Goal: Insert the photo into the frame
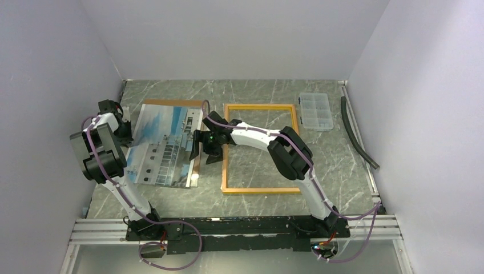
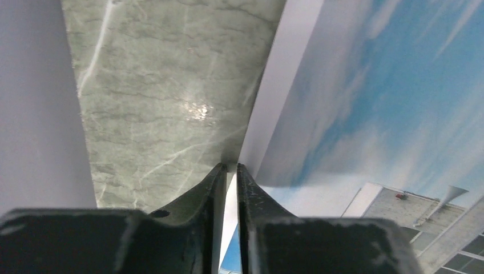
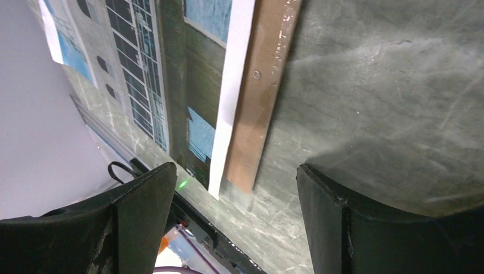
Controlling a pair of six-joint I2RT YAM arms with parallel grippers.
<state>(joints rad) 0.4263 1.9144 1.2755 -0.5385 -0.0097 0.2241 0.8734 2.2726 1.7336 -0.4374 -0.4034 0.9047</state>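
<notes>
overhead view looks down from behind; both wrist views closely share the photo [image 2: 371, 85].

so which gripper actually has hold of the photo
The left gripper: its jaws are pinched shut on the white edge of the blue-sky paper photo. The right gripper hangs wide open, holding nothing.

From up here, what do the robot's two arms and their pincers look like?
Both the left arm and the right arm are slim white tubes joined by chunky black joint blocks, with a purple cable looping along each. A small green light glows near the right wrist. The left gripper and right gripper each have two matte black, tapered fingers, slightly scuffed.
</notes>
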